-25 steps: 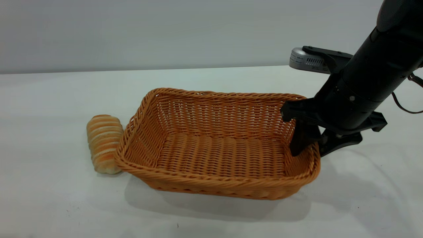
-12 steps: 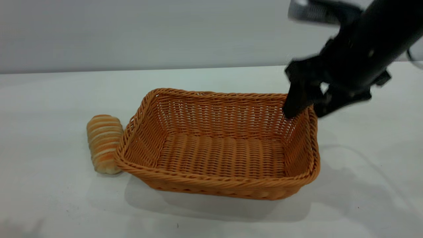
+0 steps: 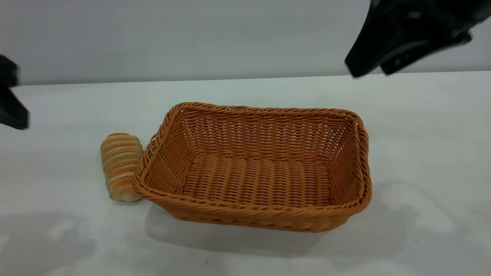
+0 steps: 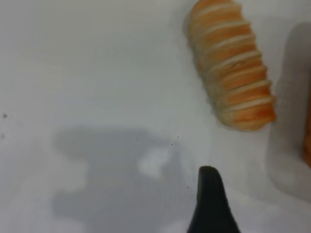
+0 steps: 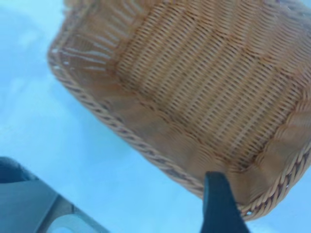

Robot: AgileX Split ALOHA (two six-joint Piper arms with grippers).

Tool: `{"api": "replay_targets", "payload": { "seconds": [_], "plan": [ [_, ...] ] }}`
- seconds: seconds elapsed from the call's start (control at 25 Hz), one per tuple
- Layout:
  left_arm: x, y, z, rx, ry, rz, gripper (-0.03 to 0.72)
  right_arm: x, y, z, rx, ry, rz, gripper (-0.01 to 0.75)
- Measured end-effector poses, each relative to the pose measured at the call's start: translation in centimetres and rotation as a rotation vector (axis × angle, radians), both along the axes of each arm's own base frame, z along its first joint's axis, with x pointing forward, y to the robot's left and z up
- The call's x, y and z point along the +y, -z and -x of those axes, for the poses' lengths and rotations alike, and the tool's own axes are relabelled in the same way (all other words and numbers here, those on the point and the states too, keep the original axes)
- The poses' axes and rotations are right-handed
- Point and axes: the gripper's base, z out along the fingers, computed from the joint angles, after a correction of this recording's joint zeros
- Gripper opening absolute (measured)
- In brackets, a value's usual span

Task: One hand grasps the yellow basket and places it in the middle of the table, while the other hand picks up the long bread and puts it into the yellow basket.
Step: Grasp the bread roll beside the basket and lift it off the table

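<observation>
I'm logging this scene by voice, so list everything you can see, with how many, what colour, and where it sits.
yellow basket: one, orange-tan wicker, upright and empty on the middle of the table.
long bread: one, orange-brown with cream ridges, lying on the table against the basket's left end, outside it.
table: one, white, spanning the whole scene, with a few tiny dark specks.
wall: one, plain grey, behind the table.
left pincer: one, black, at the exterior view's left edge, above the table and apart from the bread.
right pincer: one, black, open, raised above the table past the basket's far right corner, holding nothing.
</observation>
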Motion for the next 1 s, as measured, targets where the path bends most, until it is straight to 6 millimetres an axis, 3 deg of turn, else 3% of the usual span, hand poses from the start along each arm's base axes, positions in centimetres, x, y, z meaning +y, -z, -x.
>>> {"api": "replay_targets", "payload": {
  "seconds": [0.56,1.0],
  "plan": [
    [-1.4,5.4,-9.4,0.126,-0.077,0.036,0.53,-1.3,-6.2,4.9,-0.114,-0.078,-0.064,0.49],
    [-2.2,9.6,-13.2,0.223,-0.102,0.048,0.425,-1.6,-7.4,6.0,-0.155,-0.091,-0.074,0.49]
  ]
}}
